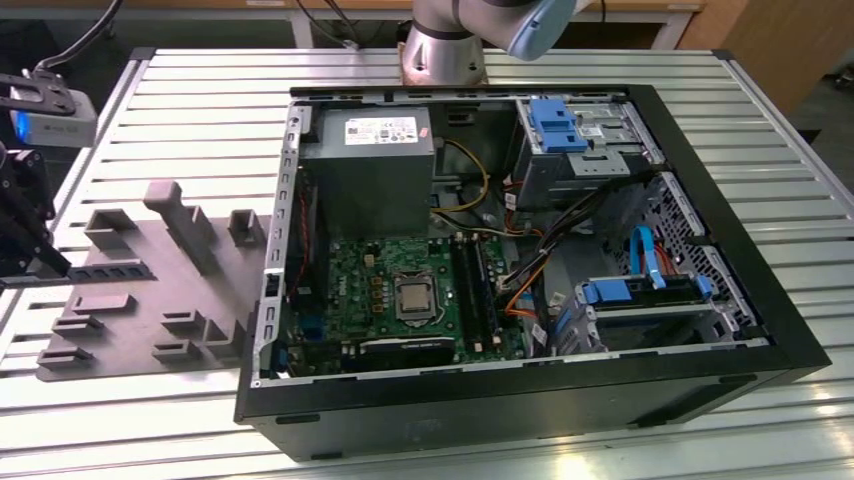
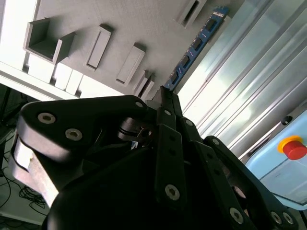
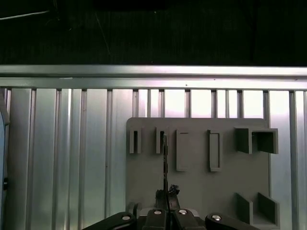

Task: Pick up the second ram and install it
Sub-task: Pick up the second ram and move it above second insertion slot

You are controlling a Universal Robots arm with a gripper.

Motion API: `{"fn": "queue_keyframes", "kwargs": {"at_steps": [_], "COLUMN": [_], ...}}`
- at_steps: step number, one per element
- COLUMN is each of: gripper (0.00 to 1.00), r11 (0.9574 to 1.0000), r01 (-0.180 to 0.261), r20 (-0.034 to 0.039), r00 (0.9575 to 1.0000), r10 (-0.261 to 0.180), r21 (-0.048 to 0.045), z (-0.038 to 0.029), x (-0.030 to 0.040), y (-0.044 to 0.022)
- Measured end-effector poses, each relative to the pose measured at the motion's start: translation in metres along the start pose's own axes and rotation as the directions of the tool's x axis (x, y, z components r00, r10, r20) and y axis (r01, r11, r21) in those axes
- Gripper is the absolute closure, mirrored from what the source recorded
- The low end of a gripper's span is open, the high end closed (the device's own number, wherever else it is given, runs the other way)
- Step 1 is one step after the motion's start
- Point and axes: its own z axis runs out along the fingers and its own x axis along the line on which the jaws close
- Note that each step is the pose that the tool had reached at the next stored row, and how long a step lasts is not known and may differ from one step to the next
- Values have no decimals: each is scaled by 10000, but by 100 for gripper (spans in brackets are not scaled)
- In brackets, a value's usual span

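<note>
I read the pincer (image 2: 162, 95) as clamped on one end of the second ram (image 2: 195, 48). The blue stick sits above the grey holder plate (image 3: 196, 191) on the slatted surface (image 3: 57, 158). The open computer case (image 1: 534, 420) is well apart. I cannot read the white label (image 1: 380, 130) on its power supply (image 1: 367, 175).

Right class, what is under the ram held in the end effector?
Under the second ram, gripped by the end effector, is the grey slotted tray on the ribbed table. The tray surface right behind the stick is covered.
</note>
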Motion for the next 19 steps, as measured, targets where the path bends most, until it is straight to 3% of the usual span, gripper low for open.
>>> {"fn": "queue_keyframes", "kwargs": {"at_steps": [19], "gripper": [89], "r11": [10000], "r01": [0], "r20": [0], "r00": [10000], "r10": [0], "r21": [22], "z": [-129], "x": [1], "y": [5]}}
